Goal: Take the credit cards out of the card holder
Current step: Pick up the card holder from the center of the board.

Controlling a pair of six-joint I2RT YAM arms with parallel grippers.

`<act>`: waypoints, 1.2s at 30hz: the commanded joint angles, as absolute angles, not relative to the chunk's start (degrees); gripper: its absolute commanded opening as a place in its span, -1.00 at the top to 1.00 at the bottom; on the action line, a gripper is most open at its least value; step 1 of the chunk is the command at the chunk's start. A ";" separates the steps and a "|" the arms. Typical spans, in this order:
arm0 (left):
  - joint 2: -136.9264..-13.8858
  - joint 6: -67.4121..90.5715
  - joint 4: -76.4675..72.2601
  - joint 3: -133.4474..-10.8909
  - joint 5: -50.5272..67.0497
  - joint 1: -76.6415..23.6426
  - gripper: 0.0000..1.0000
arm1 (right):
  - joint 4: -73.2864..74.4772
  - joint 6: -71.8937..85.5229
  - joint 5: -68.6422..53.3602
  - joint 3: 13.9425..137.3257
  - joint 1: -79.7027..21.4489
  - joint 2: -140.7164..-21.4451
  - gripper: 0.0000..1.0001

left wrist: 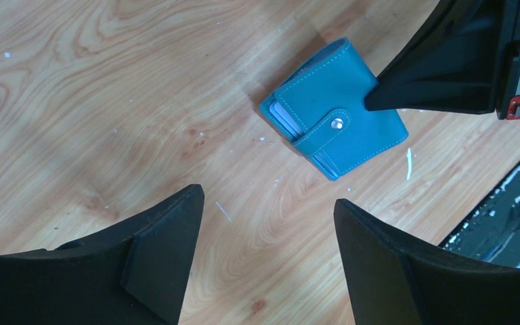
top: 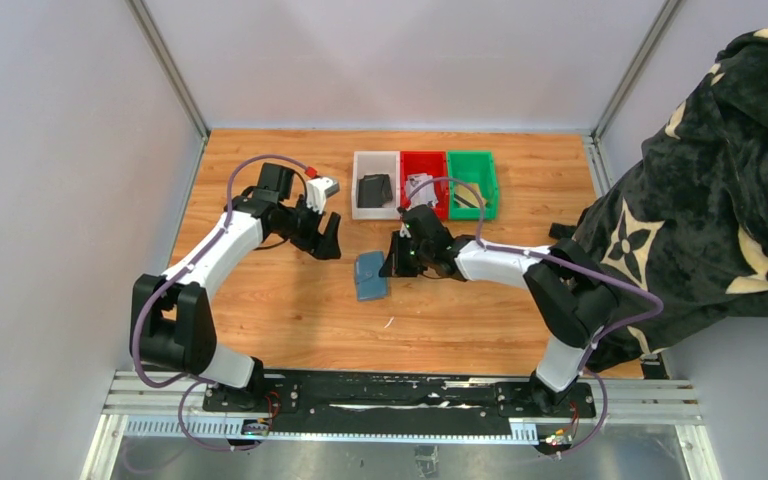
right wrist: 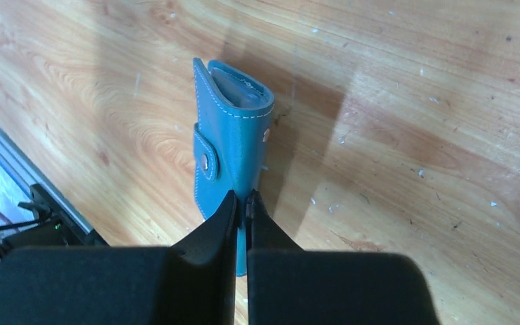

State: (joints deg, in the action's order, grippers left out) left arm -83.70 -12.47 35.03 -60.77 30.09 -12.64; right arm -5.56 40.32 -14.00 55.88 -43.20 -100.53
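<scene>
Wooden tabletop (top: 290, 320), pale grey walls (top: 400, 60), metal posts (top: 168, 70)

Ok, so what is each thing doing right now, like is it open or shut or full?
card holder: folded shut, held by the right gripper.
closing tab: snapped down.
credit cards: inside the card holder, only pale edges showing.
left gripper: open, above the table, holding nothing.
right gripper: shut, tips at the card holder's edge.
white bin: has a black thing inside.
</scene>
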 commanded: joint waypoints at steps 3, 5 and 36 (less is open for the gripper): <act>-80.90 -13.99 37.38 -60.84 36.51 -13.35 -0.68 | -5.28 31.80 -21.22 54.88 -41.42 -94.71 1.00; -80.50 -13.23 37.62 -61.01 37.98 -13.36 -0.75 | -5.92 31.30 -22.97 54.80 -40.94 -93.23 1.00; -70.42 13.51 25.46 -60.30 47.06 -13.36 -0.62 | -21.42 45.70 -29.38 52.22 -38.50 -78.91 1.00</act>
